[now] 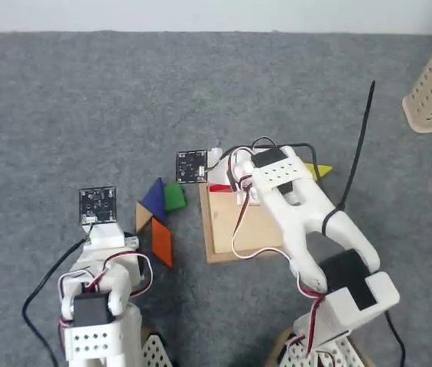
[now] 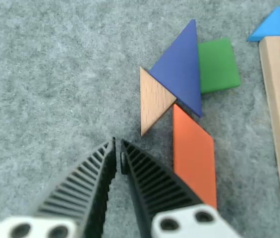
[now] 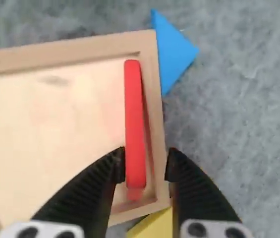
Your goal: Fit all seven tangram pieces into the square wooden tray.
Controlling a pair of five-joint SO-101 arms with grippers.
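- Square wooden tray (image 3: 55, 49): one red wooden piece (image 3: 134, 119) on edge against its wall, at 11 o'clock.
- Right gripper (image 3: 144, 154): parted, astride piece and wall.
- Left gripper (image 2: 118, 145): closed, empty.

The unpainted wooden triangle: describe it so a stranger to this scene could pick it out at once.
Left of the square wooden tray in the high view, four flat pieces cluster on the grey carpet. The unpainted wooden triangle sits on the cluster's left edge, against the dark blue triangle. Its neighbours are painted blue, green and orange; it alone is bare wood.
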